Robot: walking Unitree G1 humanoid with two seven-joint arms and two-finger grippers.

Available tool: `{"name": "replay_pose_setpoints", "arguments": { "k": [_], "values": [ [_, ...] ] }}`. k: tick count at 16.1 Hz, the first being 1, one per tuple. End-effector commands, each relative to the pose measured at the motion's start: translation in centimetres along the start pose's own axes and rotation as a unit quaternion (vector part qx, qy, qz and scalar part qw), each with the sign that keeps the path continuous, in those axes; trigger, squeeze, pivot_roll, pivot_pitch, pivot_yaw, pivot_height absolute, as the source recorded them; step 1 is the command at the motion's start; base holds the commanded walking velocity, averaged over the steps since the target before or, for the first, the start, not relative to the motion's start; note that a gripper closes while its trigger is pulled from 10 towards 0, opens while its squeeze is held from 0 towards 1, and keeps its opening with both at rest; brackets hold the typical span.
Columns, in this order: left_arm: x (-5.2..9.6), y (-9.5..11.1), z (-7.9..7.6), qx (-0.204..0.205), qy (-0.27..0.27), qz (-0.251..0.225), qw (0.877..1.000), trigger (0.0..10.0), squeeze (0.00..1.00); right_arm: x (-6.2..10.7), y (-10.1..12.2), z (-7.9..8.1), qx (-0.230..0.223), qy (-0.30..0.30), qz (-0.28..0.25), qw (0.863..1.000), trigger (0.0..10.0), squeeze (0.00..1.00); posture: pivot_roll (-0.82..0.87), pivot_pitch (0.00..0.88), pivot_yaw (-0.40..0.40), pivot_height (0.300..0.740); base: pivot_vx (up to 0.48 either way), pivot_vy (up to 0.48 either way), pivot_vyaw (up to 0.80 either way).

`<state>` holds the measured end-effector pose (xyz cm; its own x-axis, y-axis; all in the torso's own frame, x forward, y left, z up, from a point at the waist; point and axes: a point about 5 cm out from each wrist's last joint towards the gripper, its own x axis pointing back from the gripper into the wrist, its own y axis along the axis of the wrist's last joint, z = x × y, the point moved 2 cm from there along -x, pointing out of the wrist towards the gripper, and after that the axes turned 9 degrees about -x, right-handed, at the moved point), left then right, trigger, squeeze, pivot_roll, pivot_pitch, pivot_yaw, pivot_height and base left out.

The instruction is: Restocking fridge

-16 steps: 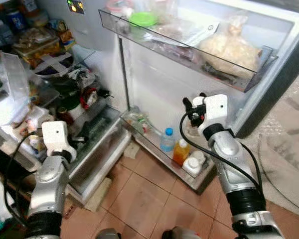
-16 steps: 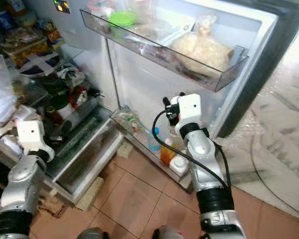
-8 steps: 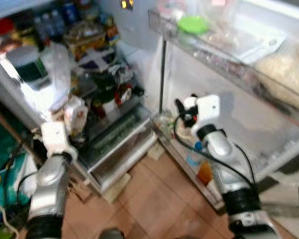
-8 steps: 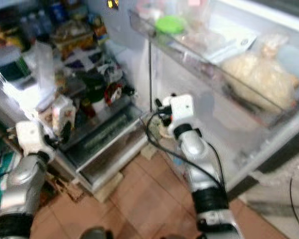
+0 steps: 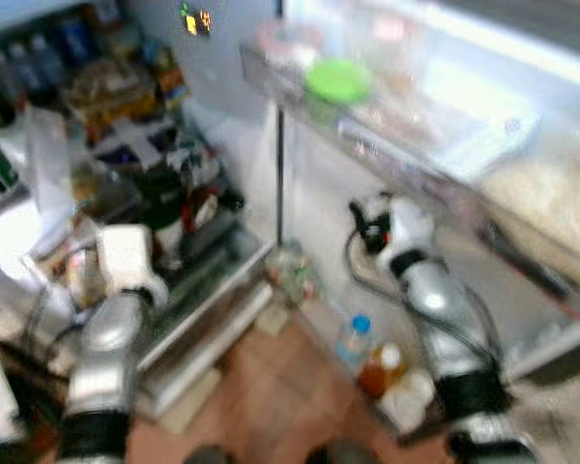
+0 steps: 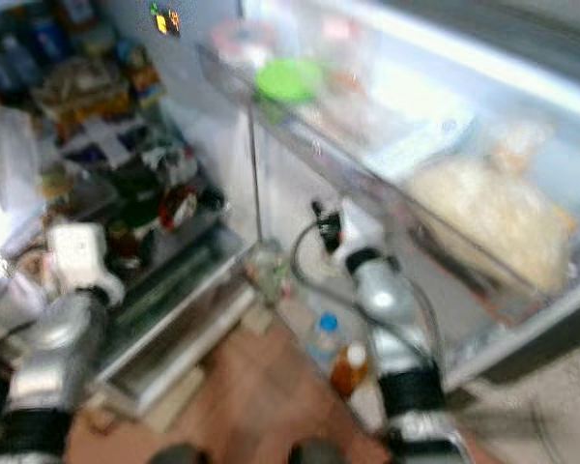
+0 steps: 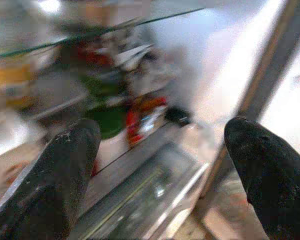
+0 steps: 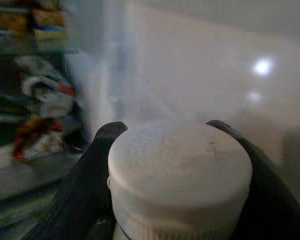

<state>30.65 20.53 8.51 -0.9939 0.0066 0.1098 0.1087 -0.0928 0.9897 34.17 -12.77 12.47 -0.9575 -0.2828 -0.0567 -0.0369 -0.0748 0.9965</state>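
Head views blurred. Fridge (image 5: 222,116) stands open, shelves crowded with packets and containers; door swung out to the right.

Right gripper (image 8: 167,150) raised in front of the door's inner wall, between the upper door shelf (image 5: 406,145) and the lower door rack (image 5: 367,358). Its fingers (image 8: 85,180) clamp a jar (image 8: 180,170) from both sides. Jar: round, broad white cap, flat top, ribbed rim at the cap's lower edge; body below the cap hidden. In the right wrist view the cap sits right between the two black fingers, pale door wall behind it.

Upper door shelf: clear plastic, carries a green lid (image 5: 338,79) and a pale bagged lump (image 6: 493,217). Lower door rack: a blue-capped bottle (image 5: 353,338), an orange bottle (image 5: 379,367), white items beside them.

Left gripper (image 7: 160,165) held up before the fridge's lower shelves, fingers spread wide, nothing between them. Left wrist view: glass shelf, green and red items, drawer front below, all smeared.

Floor (image 5: 271,416): reddish tiles.
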Motion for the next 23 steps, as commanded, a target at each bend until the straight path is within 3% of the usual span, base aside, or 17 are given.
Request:
{"name": "replay_pose_setpoints", "arguments": {
  "k": [1, 7, 12, 15, 20, 23],
  "values": [
    [0.3, -0.5, 0.5, -0.004, 0.007, 0.011, 1.0, 10.0, 0.0, -0.4, 1.3, 0.5, 0.002, 0.009, -0.025, 1.0, 10.0, 0.0, 0.05, 0.046, -0.005, 0.74, 0.0, 0.0, 0.0],
    [0.5, -0.5, 0.5, -0.007, 0.01, 0.013, 1.0, 10.0, 0.0, -0.9, 1.6, -0.3, 0.017, -0.016, -0.033, 0.999, 10.0, 0.0, 0.05, 0.045, -0.012, 0.74, 0.0, 0.0, 0.0],
    [1.1, -0.8, 0.6, -0.009, 0.016, 0.02, 1.0, 10.0, 0.0, -1.1, 0.8, 2.9, -0.031, 0.016, -0.031, 0.999, 10.0, 0.0, 0.07, 0.065, -0.011, 0.74, 0.0, 0.0, 0.0],
    [1.4, -1.0, 0.6, -0.011, 0.016, 0.023, 1.0, 10.0, 0.0, -1.2, 0.8, 3.8, -0.047, 0.026, -0.034, 0.998, 10.0, 0.0, 0.07, 0.074, -0.008, 0.7, 0.0, 0.0, 0.0],
    [1.3, -0.9, 0.4, -0.016, 0.018, 0.024, 0.999, 10.0, 0.0, -1.2, 0.8, 3.5, -0.045, 0.021, -0.034, 0.998, 10.0, 0.0, 0.07, 0.078, -0.006, 0.646, 0.0, 0.0, 0.0],
    [1.2, -0.9, 0.6, -0.025, 0.028, 0.025, 0.999, 10.0, 0.0, -1.3, 0.8, 3.4, -0.042, 0.018, -0.036, 0.998, 10.0, 0.0, 0.07, 0.076, -0.005, 0.641, 0.0, 0.0, 0.0]
  ]
}}
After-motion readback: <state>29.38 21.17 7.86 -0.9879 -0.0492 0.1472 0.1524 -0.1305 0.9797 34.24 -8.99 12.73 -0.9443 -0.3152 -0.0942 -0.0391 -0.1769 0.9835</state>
